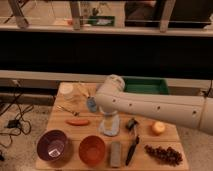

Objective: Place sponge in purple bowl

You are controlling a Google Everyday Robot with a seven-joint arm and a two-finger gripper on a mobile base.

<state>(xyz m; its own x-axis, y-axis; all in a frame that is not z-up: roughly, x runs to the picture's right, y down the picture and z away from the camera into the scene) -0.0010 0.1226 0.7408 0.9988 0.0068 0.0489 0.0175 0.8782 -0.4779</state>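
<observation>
The purple bowl point(52, 145) stands at the table's front left corner, and its inside looks empty. A grey rectangular block that looks like the sponge point(116, 153) lies at the front edge, between an orange bowl point(92, 149) and a black utensil point(132, 145). My gripper point(109, 126) hangs down from the big white arm point(150, 106) over the middle of the table. It is just behind the sponge and to the right of the purple bowl. A pale blue patch shows at the gripper; I cannot tell whether it is part of the gripper or something under it.
On the wooden table point(170, 135) lie a red-orange stick-shaped item point(77, 121), a blue object point(91, 104), a white cup point(66, 90), a thin utensil point(65, 109), an orange fruit point(158, 128) and dark grapes point(163, 153). A green bin point(146, 86) stands at the back right.
</observation>
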